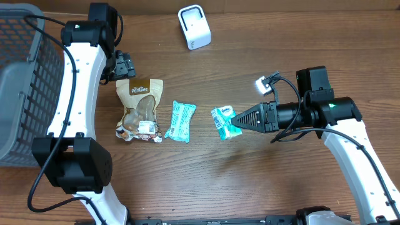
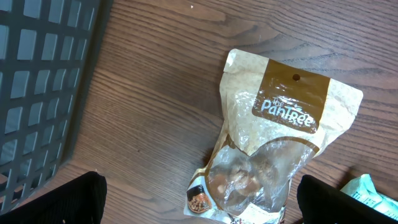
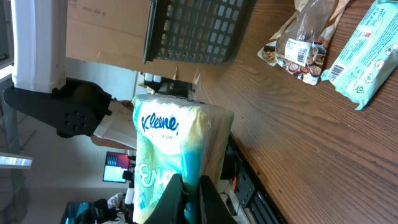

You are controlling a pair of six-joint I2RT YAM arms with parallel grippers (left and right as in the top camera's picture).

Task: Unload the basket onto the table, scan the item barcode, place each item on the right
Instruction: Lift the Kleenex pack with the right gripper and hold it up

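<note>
You are about in the middle of the task, as I judge it: the grasp is done, the scan is not yet done.

Nearest to you, on the right half of the table (image 1: 250, 181), the right gripper (image 1: 236, 120) is clenched on the tissue pack (image 1: 221, 120). The jaws pinch 1 end of the pack, and the rest of it sticks out to the left. The pack hangs well above the wood.

The pack is soft and small, teal and white, with a pale yellow side in the wrist view. The film is wrinkled where the jaws press it. The printed brand face is turned to the wrist camera, and a barcode shows on the face you can see from above. So I think you need not find the code side before you present it.

Just left of the pack lies a wipes pack (image 1: 180, 120), and left of that a snack bag (image 1: 139, 107). Both lie flat and nothing holds them.

A little farther, the left gripper (image 1: 123, 64) hovers over the top of the snack bag, its fingers spread wide and empty. The basket (image 1: 25, 94) stands at the far left.

Farthest, the white scanner (image 1: 194, 26) stands at the far edge, well apart from the tissue pack. What is left: carry the pack there and turn the code to its window.
</note>
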